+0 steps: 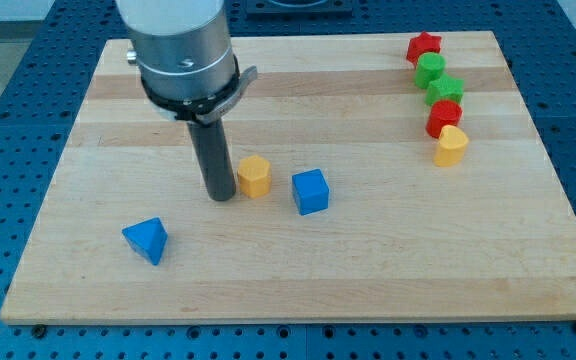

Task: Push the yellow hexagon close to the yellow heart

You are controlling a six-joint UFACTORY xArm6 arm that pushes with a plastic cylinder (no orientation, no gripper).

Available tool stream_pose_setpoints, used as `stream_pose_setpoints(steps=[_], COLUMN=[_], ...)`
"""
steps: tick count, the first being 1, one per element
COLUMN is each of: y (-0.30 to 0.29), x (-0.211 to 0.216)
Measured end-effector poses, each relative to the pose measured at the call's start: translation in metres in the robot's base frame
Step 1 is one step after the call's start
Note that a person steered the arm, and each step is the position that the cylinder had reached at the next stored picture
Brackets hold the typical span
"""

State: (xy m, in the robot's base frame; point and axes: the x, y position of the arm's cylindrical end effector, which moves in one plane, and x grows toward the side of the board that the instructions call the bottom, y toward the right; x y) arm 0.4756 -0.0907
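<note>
The yellow hexagon [254, 176] lies on the wooden board a little left of the board's middle. My tip [220, 196] stands just to its left, very close or touching its left side. The yellow heart [451, 145] lies far off at the view's right, at the bottom of a column of blocks. A blue cube [310, 191] sits just right of the hexagon, between it and the heart.
Above the yellow heart stand a red block [444, 117], two green blocks [446, 90] [430, 69] and a red star [423, 47]. A blue triangle [147, 239] lies at the lower left. The board's edge [298, 318] runs along the bottom.
</note>
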Motion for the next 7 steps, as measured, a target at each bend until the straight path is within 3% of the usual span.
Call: stream_pose_setpoints(steps=[4, 6, 7], y=[0.11, 0.073, 0.095], x=[-0.017, -0.056, -0.056])
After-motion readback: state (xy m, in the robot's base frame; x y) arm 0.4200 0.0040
